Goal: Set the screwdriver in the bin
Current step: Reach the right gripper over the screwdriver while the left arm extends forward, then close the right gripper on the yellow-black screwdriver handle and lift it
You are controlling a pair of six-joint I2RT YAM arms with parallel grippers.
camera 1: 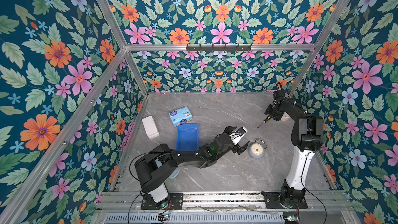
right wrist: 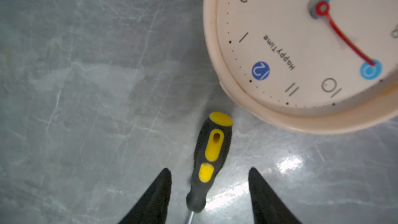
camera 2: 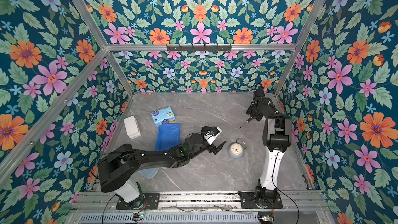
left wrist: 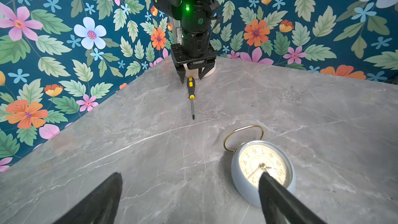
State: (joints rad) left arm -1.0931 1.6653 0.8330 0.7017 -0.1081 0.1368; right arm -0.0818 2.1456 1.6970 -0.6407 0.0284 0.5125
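Here, the close right wrist view shows the screwdriver (right wrist: 212,147) lying flat on a grey marbled table (right wrist: 86,82). Its black-and-yellow handle sits between the parted fingers of the right gripper (right wrist: 209,170). A gap shows on each side, so nothing is pinched. Just beside the handle's butt lies a cream clock (right wrist: 301,50). Its face reads "HappyTime", with numerals 2, 1, 11 and 10, and a 12 in a blue circle. In both top views the right arm hides nearly all of that clock.

The left wrist view shows the thin shaft pointing away from the right gripper. It also shows a pale blue clock (left wrist: 249,160) with gold numerals and a gold wire loop, lying face up. The left gripper (left wrist: 189,174) is near this clock, its fingers spread wide and holding nothing.

Only the top views show the bin (camera 1: 187,136), a bright blue tray well apart from the screwdriver. A white box (camera 1: 150,126) and a cartoon-printed pack (camera 1: 180,116) lie near it. The pack's writing is too small to read.
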